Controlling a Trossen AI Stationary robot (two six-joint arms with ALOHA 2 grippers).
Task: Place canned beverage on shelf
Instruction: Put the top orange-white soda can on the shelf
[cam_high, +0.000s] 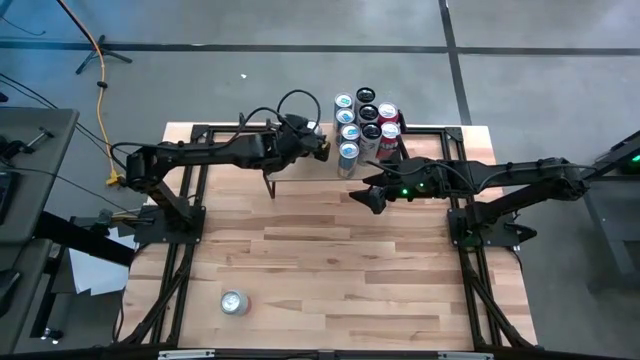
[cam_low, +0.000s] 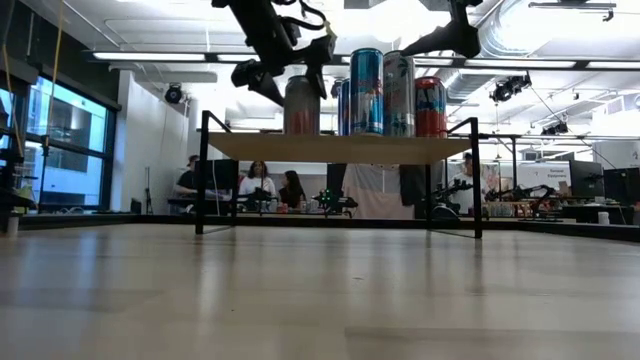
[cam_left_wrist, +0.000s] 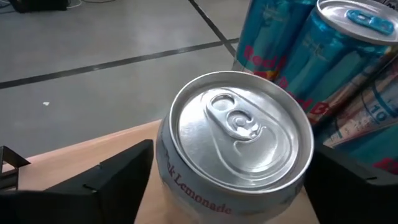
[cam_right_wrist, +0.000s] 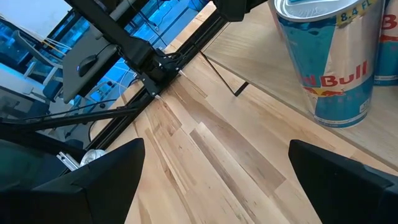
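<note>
Broadly, found a pale wood bench (cam_high: 330, 260) filling most of the high view, with dark frames down both sides. Saw the shelf (cam_low: 400, 148) standing at the bench's far edge on thin black legs, its light plank top carrying a tight cluster of cans (cam_high: 368, 118) toward its right half, mostly blue and silver, two red. Noted the left gripper (cam_low: 292, 75) reaching in from the left over the shelf, its fingers (cam_left_wrist: 118, 177) flanking the lemonade can (cam_left_wrist: 239, 134) on either side; could not tell whether pressing on it or just clear of it. Found that can upright on the shelf top, at the middle of the left side of the cluster, just beside the blue cans. Saw the right gripper (cam_high: 372, 200) hanging above the bench just in front of the shelf, fingers spread wide with nothing between them. Spotted one more silver can (cam_high: 234, 302) alone on the bench near its front left, well apart from the rest.
</note>
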